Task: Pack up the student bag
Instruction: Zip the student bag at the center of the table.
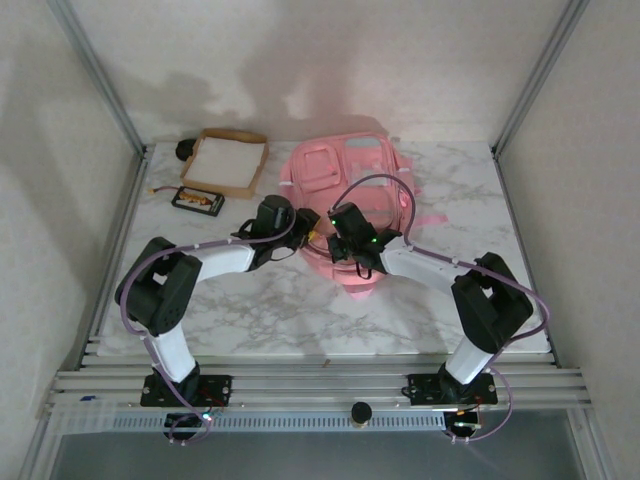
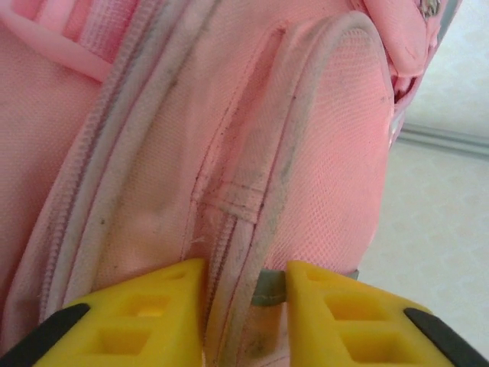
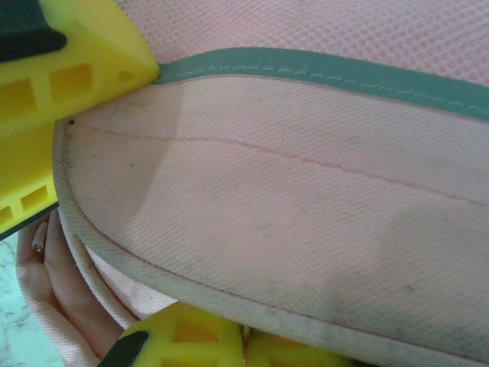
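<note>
The pink student bag point(image 1: 345, 170) lies flat at the middle of the marble table point(image 1: 270, 310), just right of the cardboard tray point(image 1: 228, 162). My left jaws are closing around a piped edge point(image 2: 267, 286) of the bag, with yellow pads point(image 2: 153, 306) on either side of it. My right jaws are clenched tight against the bag's near fabric; whether they nip any cloth, I cannot tell.

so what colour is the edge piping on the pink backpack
Grey-green piping on the pink fabric backpack, best in the right wrist view.
</note>
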